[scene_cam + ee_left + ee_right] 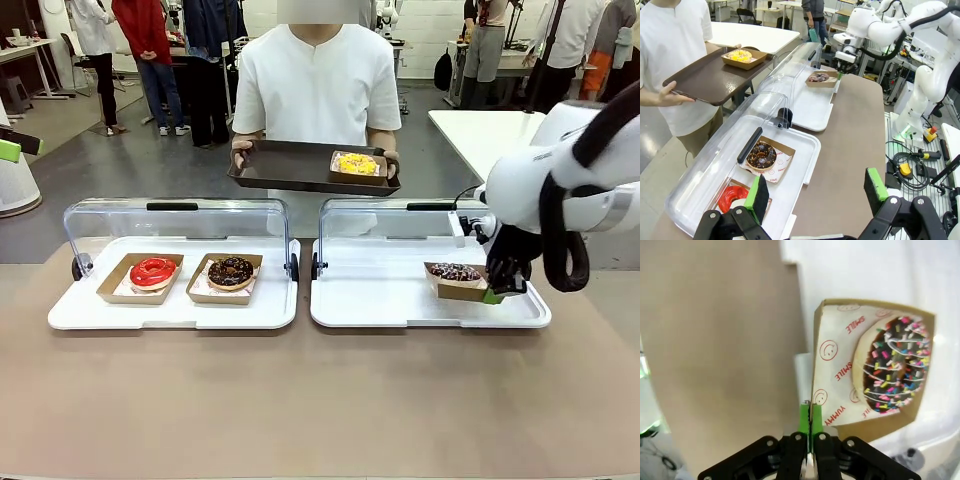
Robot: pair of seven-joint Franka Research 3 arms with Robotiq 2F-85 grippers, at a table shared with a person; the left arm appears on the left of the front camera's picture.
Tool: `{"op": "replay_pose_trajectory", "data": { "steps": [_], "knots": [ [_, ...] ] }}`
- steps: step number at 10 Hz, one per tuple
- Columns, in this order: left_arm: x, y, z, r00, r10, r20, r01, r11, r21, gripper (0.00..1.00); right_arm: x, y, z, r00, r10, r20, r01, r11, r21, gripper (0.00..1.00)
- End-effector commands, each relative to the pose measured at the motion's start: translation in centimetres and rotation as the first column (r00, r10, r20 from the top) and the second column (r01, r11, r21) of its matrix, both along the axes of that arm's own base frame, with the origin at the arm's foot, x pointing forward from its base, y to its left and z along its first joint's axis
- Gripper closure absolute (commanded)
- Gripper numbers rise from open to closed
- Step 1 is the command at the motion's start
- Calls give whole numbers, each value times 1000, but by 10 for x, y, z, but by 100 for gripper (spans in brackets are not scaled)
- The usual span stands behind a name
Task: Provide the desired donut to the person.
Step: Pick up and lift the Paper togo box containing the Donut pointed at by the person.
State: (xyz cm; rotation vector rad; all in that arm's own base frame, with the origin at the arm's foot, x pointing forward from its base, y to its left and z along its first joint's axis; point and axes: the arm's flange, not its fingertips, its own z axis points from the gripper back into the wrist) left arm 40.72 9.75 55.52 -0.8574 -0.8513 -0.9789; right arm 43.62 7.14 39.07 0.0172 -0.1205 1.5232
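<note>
Front view: person [315, 90] stands at the far side holding a brown tray [285, 165], with a yellow donut [357, 164] boxed at its right end. Left case [170, 315], lid up, holds a red donut [152, 271] and a chocolate donut [230, 271]. Right case [380, 300], lid up, holds the sprinkle donut [455, 271] in its box [460, 291], lifted just off the case floor. Right gripper [493, 295] is down at the box's right end. Left wrist view: left gripper [817, 192] hangs above the near end of the left case and the table [855, 130], jaws wide apart, holding nothing. Right wrist view: pads [804, 416] are pressed together on the box's thin side wall near a corner, so the gripper is clamped on the box. The donut sits off to one side of the pinch. Risks, as judged: the hold is a one-sided pinch on thin card, so the box may sag or swing on lift, the wall may bend or slip free, and the donut could slide out. The raised lid stands just behind the box, so a lift that drifts back could clip it. The tray is handheld and partly occupied, so a set-down near its edge could tip off.
</note>
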Motion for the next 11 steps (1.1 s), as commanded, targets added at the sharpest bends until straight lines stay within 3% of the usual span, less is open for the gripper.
{"op": "replay_pose_trajectory", "data": {
  "steps": [1,4,7,8,11],
  "knots": [
    [-1,0,2,1000,1,-1,-1,1000,-10,0,-44,4,35,998,32,-56,-35,998,-51,100],
    [-1,0,2,1000,1,-1,-1,1000,-10,0,-89,13,87,998,38,-47,-43,993,-112,100],
    [-1,0,2,1000,1,-1,-1,1000,-10,0,-95,17,143,997,41,-58,-48,990,-130,100],
    [-1,0,2,1000,1,-1,-1,1000,-10,0,-96,19,163,999,29,-24,-32,992,-123,100],
    [-1,0,2,1000,1,-1,-1,1000,-10,0,-95,24,193,999,38,20,-36,994,-102,100]
  ]
}}
